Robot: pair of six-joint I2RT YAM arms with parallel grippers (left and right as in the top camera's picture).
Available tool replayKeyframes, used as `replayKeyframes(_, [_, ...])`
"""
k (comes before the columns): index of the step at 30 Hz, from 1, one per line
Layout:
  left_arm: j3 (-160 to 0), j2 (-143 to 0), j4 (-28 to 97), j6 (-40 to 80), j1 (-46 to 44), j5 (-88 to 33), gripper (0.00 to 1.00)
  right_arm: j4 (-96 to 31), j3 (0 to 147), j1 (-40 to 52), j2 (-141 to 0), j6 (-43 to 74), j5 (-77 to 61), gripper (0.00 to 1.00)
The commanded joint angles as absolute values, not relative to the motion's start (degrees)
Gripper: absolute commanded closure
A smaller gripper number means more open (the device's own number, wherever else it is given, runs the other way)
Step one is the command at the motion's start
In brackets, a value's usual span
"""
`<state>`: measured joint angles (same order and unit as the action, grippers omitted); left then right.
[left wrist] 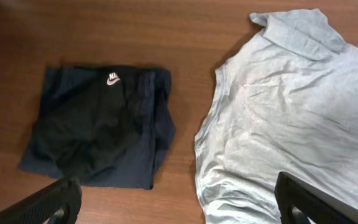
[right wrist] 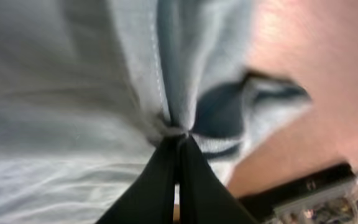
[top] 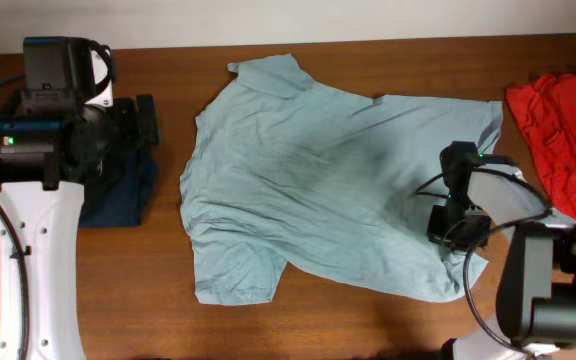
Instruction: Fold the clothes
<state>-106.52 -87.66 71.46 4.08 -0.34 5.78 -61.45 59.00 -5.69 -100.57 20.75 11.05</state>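
Observation:
The pale grey-blue T-shirt (top: 318, 180) lies spread flat across the middle of the table, collar toward the left. My right gripper (top: 456, 235) is down at the shirt's near right edge. In the right wrist view my right gripper (right wrist: 180, 138) is shut, with a bunched fold of the T-shirt (right wrist: 73, 93) pinched at its tips. My left gripper (left wrist: 179, 208) hangs open above the table between the folded dark navy garment (left wrist: 98, 124) and the T-shirt's left edge (left wrist: 229, 186), holding nothing. The red garment (top: 568, 130) lies crumpled at the right edge.
The navy garment (top: 118, 195) lies partly under the left arm (top: 38, 150). Bare wooden table (top: 368, 320) runs along the near side. The right arm's base (top: 553, 290) stands at the near right corner.

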Motion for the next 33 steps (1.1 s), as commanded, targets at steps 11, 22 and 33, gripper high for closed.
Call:
replayKeyframes(11, [-106.9, -87.8, 71.5, 3.4, -0.2, 5.1, 0.01, -65.4, 60.2, -19.3, -93.2, 37.2, 17.2, 0.93])
replayKeyframes(22, [-106.9, -87.8, 70.8, 3.4, -0.2, 5.2, 0.01, -63.4, 60.2, -31.3, -93.2, 36.7, 17.4, 0.87])
replayKeyframes(33, [-106.9, -90.2, 69.6, -15.6, -0.4, -14.6, 0.01, -50.1, 62.3, -31.9, -92.9, 12.6, -11.1, 0.3])
